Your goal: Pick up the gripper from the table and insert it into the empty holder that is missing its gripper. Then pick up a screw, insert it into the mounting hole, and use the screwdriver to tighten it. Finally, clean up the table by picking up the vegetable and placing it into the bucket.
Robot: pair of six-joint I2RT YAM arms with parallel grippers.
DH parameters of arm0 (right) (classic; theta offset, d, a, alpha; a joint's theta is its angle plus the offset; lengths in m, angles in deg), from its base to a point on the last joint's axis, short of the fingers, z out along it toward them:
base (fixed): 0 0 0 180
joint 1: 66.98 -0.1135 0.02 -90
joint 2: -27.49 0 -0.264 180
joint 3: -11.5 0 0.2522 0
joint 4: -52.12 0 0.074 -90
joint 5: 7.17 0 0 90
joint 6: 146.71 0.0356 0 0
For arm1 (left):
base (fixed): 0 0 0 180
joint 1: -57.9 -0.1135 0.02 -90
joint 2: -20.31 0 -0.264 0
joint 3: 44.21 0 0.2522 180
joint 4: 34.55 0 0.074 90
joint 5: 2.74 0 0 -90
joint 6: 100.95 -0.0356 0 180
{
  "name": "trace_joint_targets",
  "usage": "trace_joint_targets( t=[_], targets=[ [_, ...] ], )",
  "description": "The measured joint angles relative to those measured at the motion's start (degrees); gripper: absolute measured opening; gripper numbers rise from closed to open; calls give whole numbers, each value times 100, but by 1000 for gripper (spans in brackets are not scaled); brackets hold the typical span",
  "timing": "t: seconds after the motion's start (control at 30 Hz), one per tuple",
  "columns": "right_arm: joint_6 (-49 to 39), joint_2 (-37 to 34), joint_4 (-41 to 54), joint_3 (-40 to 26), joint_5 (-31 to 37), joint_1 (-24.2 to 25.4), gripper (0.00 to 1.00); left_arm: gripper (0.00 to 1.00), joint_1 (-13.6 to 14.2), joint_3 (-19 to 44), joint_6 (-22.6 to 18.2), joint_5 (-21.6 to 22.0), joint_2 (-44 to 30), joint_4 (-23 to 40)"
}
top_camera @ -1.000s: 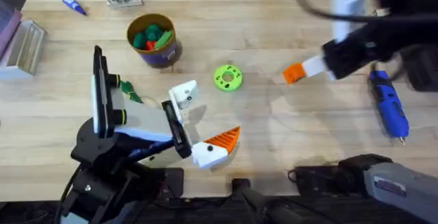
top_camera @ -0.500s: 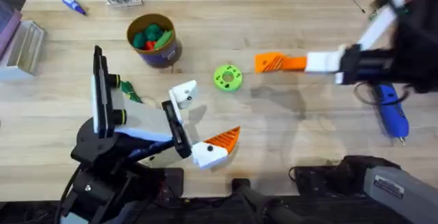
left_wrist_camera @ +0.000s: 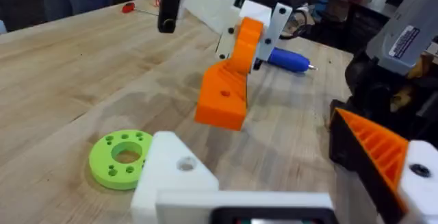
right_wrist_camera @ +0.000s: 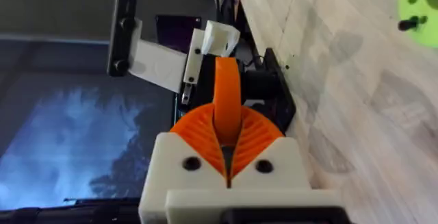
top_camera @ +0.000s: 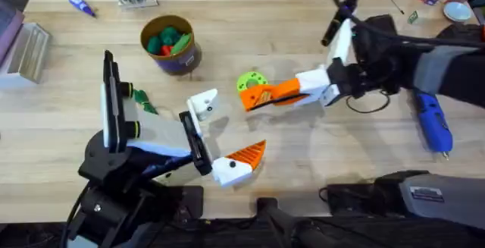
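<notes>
Your right gripper (top_camera: 261,96) has its fingers clamped on the orange gripper (left_wrist_camera: 229,87), held above the worktop (top_camera: 318,157) beside the green disc (top_camera: 250,80). It looks light, stiff and ribbed, so grip the flat flanks. The left gripper (top_camera: 220,138) is spread open; its bare holder (top_camera: 203,102) has open room between

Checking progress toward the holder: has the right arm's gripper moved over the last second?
Yes. The right gripper, shut on the orange fingertip, moved left, reaching the green ring disc.

One bucket (top_camera: 168,45), one green disc (top_camera: 251,82), one blue screwdriver (top_camera: 433,121).
</notes>
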Motion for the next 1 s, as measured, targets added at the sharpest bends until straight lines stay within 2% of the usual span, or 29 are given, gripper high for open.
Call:
trace_joint_targets(
  t=[0.27,0.6,1.0],
  targets=[
    [1238,-285,-1469,2,-78,-531,12,986,0,0,0,0,0,0],
    [2268,-285,-1875,2,146,-706,11,986,0,0,0,0,0,0],
    [3234,-303,-2890,2,279,-1207,10,986,0,0,-2,2,0,0]
  ],
)
